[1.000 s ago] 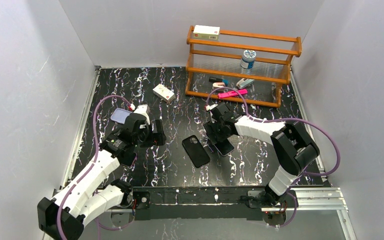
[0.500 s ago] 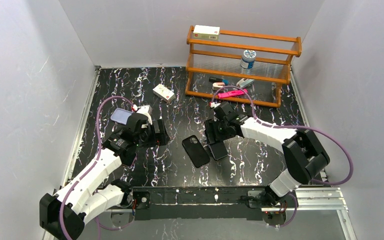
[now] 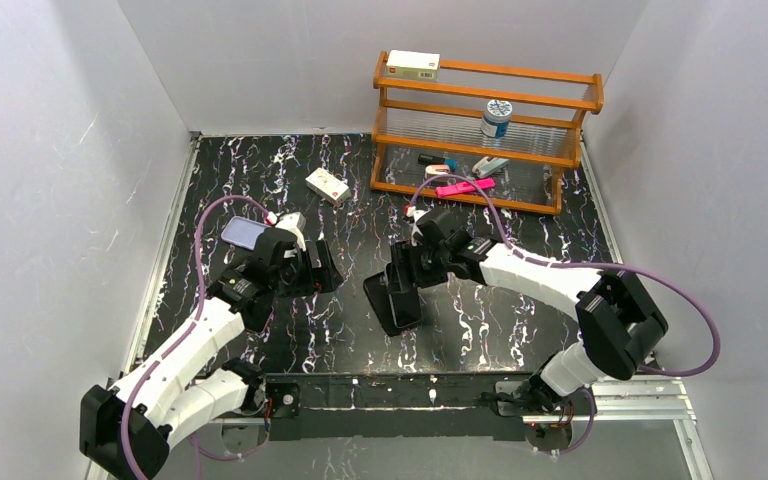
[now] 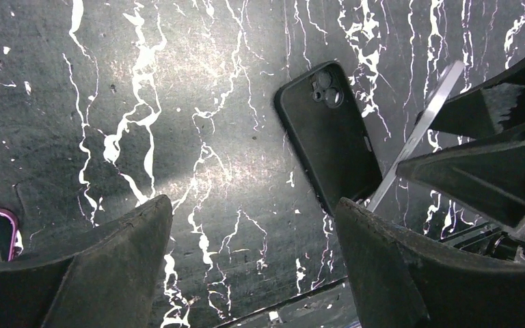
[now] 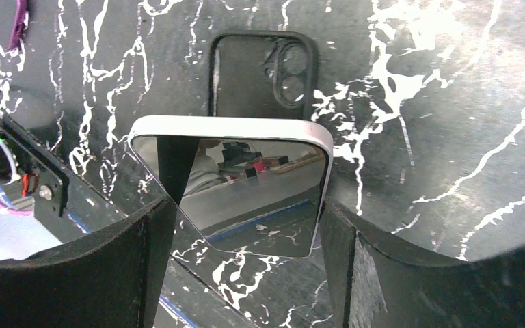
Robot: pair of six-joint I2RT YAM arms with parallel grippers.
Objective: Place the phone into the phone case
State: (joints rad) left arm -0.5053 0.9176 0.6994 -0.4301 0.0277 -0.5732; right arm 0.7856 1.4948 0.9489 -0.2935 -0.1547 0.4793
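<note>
The right arm has swung toward the left of the counter point(image 3: 260, 170), carrying the phone point(image 5: 229, 184) from beside the black slab point(image 4: 328, 154) to just over it at mid-counter. The right tool point(image 5: 243, 205) pinches the phone across its long edges, tipped up. The left tool point(image 4: 251, 203) hangs spread and empty. The phone case point(image 3: 242, 232) lies at mid-counter, beneath the held phone. Stiff, glassy and probably slippery, the phone is best gripped on its pale rim, not the screen

Top camera looks down from above and behind the arm bases, taking in the whole worktop point(image 3: 260, 170). Left wrist camera hangs close, facing the black slab point(image 4: 328, 147); right wrist camera, tight on the phone point(image 5: 232, 184), shares that slab beyond.
</note>
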